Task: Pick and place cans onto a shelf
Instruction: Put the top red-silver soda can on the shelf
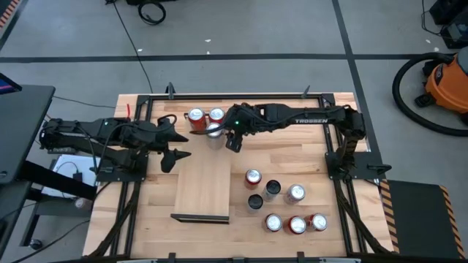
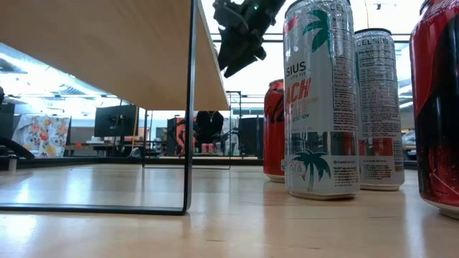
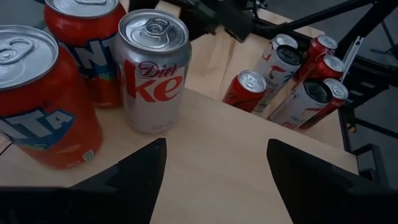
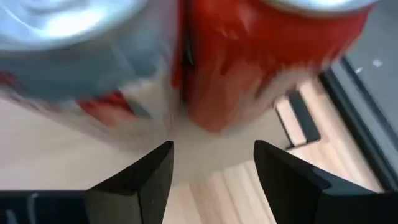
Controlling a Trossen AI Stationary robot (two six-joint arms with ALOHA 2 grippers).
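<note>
Our right gripper (image 1: pixel 232 140) hovers partly open, holding nothing, at four o'clock from the silver can (image 1: pixel 213 131) on the shelf (image 1: pixel 205 186); our left gripper (image 1: pixel 174 146) waits open at nine o'clock.

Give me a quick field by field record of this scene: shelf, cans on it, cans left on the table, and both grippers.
shelf: light wooden board raised on the table
cans on shelf: three at its far end, two red, one silver Diet Coke
cans on table: seven, right of the shelf
left gripper: open, at the shelf's left edge
right gripper: jaws apart, empty, beside the silver can
</note>
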